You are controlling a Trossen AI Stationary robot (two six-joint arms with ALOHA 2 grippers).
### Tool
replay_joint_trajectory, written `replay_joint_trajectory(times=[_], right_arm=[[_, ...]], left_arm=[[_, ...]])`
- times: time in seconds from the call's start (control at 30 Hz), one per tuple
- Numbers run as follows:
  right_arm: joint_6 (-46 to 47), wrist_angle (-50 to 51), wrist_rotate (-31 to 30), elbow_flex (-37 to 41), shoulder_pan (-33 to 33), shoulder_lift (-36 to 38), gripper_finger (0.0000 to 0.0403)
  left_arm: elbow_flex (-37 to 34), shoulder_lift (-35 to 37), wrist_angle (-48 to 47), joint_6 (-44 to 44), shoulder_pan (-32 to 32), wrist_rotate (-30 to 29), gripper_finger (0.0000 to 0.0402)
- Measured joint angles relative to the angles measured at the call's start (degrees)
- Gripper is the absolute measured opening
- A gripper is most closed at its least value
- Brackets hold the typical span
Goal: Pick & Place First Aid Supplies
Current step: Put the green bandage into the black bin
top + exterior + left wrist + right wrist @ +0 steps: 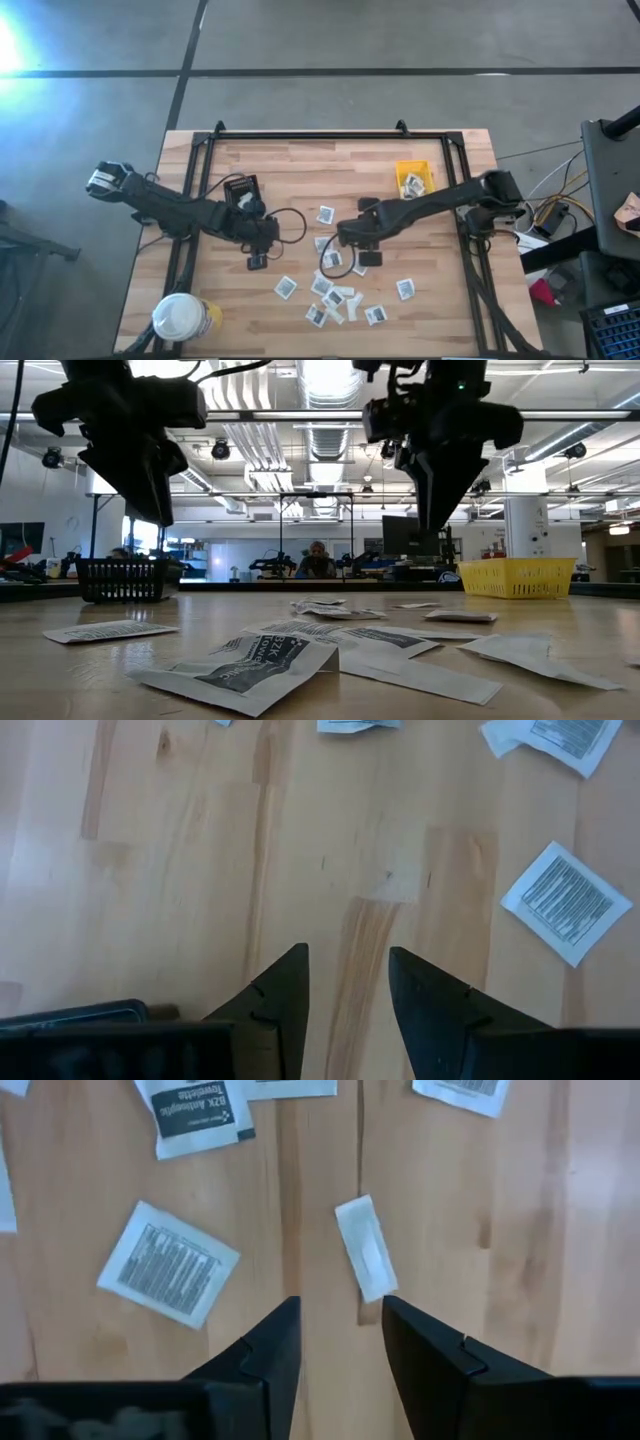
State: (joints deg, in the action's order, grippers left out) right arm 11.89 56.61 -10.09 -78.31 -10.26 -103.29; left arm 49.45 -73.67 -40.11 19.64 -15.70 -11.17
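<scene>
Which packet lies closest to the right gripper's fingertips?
The narrow pale strip, lying just ahead of the open right gripper. It is plain and slim, unlike the square printed packets farther off to the side.

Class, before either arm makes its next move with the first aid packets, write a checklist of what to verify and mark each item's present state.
1. Right gripper empty, fingers apart: ok.
2. A narrow white strip lies just ahead of its fingertips, flat on the table: ok.
3. Left gripper empty, fingers apart over bare wood: ok.
4. Yellow bin in view, already holding packets: ok.
5. Loose packets left on the table: not ok, many remain.
6. Whether overlapping packets will lift singly: cannot tell.
</scene>
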Motion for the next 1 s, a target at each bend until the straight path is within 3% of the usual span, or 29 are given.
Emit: replay_joint_trajectory(times=[0.4, 0.87, 1.0], right_arm=[[1.02, -4.67, 0.07, -1.16, 0.02, -6.17, 0.0116], [0.32, -8.77, -0.51, -1.04, 0.34, -11.59, 0.0122], [0.26, -8.76, -3.83, -1.02, 0.52, -13.25, 0.0116]], left_arm=[[0.00, 0.00, -1.63, -0.46, -2.83, -0.01, 0.0133], [0.00, 0.00, -2.39, -0.39, -3.91, -0.03, 0.0133], [0.00, 0.00, -2.39, -0.39, -3.91, -0.03, 0.0133]])
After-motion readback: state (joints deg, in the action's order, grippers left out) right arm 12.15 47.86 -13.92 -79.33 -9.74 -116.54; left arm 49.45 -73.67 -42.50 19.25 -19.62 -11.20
